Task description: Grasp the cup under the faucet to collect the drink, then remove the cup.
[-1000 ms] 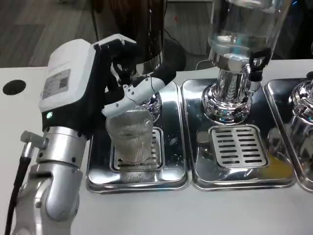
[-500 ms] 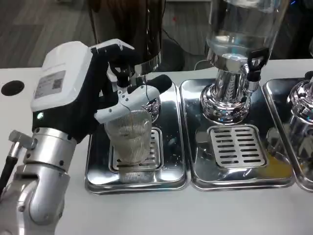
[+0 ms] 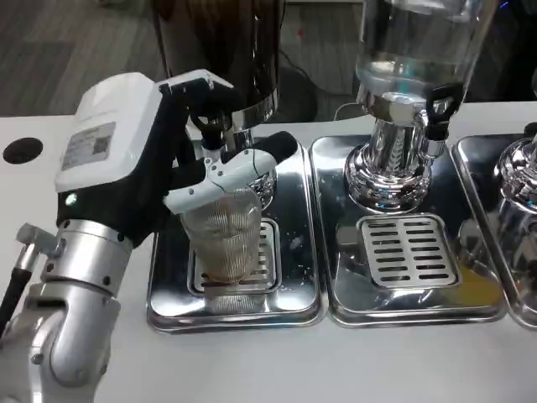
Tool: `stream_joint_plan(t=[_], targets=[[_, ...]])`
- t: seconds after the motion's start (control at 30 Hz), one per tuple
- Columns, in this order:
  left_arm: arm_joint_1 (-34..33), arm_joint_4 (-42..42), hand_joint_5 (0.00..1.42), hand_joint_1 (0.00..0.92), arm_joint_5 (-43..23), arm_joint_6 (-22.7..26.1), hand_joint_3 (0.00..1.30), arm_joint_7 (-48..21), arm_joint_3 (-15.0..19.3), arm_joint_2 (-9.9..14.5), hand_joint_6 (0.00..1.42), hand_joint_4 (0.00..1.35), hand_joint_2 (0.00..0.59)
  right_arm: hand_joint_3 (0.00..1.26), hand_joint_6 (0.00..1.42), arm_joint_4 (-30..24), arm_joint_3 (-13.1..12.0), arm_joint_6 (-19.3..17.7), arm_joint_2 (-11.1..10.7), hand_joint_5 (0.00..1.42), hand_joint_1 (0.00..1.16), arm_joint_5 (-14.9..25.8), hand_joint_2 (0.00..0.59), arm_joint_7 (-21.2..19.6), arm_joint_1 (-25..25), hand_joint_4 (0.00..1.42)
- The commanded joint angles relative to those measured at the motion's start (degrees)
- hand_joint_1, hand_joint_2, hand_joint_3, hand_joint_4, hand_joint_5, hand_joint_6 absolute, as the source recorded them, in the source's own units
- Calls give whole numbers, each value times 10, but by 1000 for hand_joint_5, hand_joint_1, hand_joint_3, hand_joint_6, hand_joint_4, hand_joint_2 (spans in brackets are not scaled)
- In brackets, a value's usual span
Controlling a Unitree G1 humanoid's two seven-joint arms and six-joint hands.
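A clear ribbed cup (image 3: 225, 237) stands on the grate of the left steel drip tray (image 3: 295, 304), under the faucet (image 3: 211, 134) of the dark drink dispenser (image 3: 220, 50). My left hand (image 3: 180, 164) holds the dispenser's faucet handle, above the cup. A white finger hides part of the cup's rim. A brownish layer shows at the cup's bottom.
A second dispenser with a clear tank (image 3: 411, 50) and chrome base (image 3: 390, 172) stands on the middle tray (image 3: 411, 252). A third chrome dispenser (image 3: 516, 180) sits at the right edge. A round hole (image 3: 22, 149) marks the white table at the left.
My left hand stayed on the faucet handle and the cup in place under the faucet, shifting only slightly. The brownish layer at the cup's bottom looks a little more visible now.
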Motion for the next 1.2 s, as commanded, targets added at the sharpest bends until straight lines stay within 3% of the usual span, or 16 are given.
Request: stream_joint_plan(t=[0.03, 0.57, 1.2], targets=[[19, 6, 961, 17, 8, -4, 526, -27, -18, 9, 1110, 509, 67, 200, 0, 4, 0, -5, 3, 48, 316, 4, 436, 1, -5, 43], [19, 1, 961, 17, 10, -3, 526, -34, -17, 7, 1114, 509, 67, 203, 0, 2, -1, -4, 1, 48, 316, 6, 436, 3, -5, 44], [30, -19, 965, 17, 10, -5, 526, -41, -15, 5, 1117, 519, 68, 209, 0, -5, -13, -5, -38, 56, 316, 6, 436, 15, -20, 44]])
